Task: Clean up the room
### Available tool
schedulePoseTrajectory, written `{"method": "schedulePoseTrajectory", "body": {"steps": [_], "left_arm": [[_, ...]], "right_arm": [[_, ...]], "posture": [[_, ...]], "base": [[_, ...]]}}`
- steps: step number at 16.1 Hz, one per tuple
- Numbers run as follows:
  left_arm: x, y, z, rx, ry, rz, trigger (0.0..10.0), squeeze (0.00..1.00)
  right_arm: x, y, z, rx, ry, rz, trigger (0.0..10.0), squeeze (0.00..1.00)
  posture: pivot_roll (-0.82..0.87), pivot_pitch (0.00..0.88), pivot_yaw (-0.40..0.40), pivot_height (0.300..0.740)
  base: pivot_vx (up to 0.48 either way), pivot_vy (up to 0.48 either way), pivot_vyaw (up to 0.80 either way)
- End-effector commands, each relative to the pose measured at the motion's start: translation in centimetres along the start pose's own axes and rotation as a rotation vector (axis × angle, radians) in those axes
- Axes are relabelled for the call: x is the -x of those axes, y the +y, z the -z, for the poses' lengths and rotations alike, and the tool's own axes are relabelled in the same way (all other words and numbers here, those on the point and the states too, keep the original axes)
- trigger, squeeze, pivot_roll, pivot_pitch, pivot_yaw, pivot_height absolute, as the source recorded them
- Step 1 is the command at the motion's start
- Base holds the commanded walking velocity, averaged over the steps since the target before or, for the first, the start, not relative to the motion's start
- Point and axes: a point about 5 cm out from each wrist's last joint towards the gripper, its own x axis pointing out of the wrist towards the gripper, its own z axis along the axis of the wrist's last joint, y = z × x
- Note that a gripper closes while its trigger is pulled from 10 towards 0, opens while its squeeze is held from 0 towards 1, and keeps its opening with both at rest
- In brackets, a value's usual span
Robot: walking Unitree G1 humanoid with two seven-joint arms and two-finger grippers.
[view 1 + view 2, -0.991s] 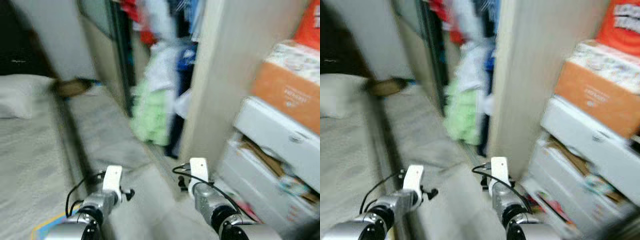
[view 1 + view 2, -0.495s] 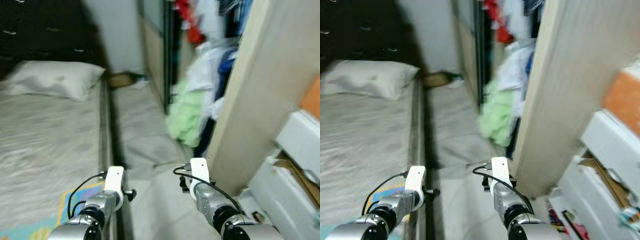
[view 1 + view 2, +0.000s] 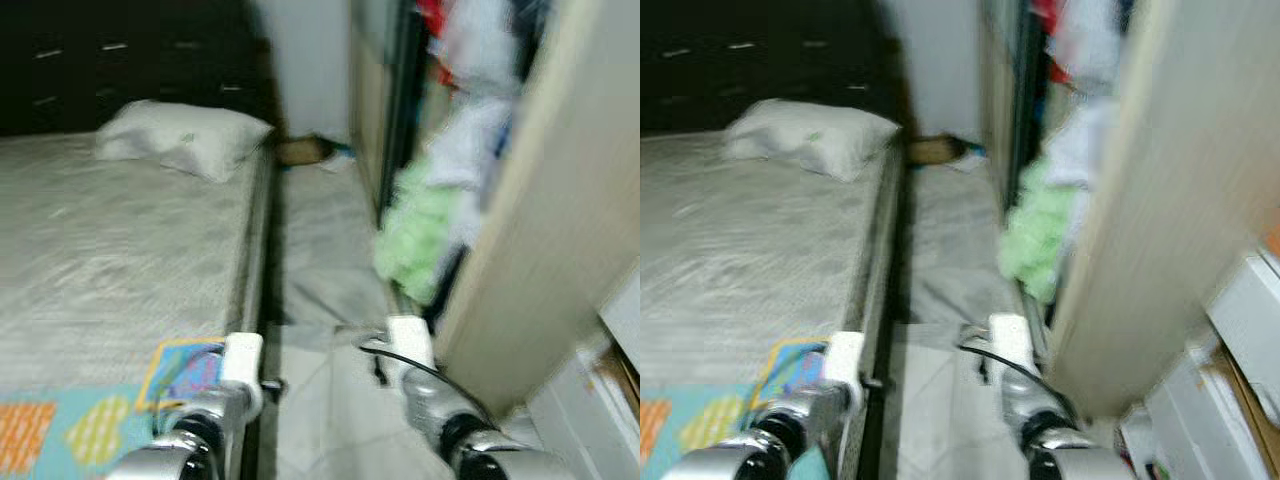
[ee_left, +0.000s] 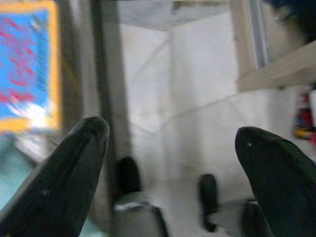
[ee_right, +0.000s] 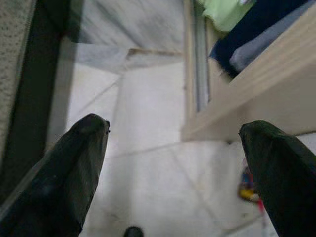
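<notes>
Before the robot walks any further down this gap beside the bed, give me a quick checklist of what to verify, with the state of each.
1. Left gripper empty, fingers apart: ok.
2. Right gripper empty, fingers apart: ok.
3. Tiled floor just ahead free of clutter: ok in the wrist views.
4. Clearance on the right: not ok; clothes, including a green garment, spill out of the wardrobe into the aisle.
5. Small brown object at the far end of the aisle: cannot tell what it is, too blurred.
6. Sharp picture from the head camera: not ok, blurred.
</notes>
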Motion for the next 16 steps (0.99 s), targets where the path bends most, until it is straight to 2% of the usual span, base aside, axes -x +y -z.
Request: {"method": "schedulePoseTrajectory", "body": {"steps": [1, 16], "left_arm": [[0.25, 1.34, -0.25, -0.003, -0.002, -0.033, 10.0, 0.0], [0.21, 1.14, -0.18, -0.008, 0.004, -0.027, 10.0, 0.0]], "right_arm": [[0.13, 1.33, -0.82, 0.003, -0.026, -0.036, 10.0, 0.0], [0.14, 1.41, -0.87, 0.021, -0.035, -0.049, 10.0, 0.0]], "posture": [[-0.16, 0.0, 0.007, 0.74], [-0.16, 0.0, 0.003, 0.74]], "base": [[0.0, 0.0, 0.64], [0.0, 0.0, 0.64]]}}
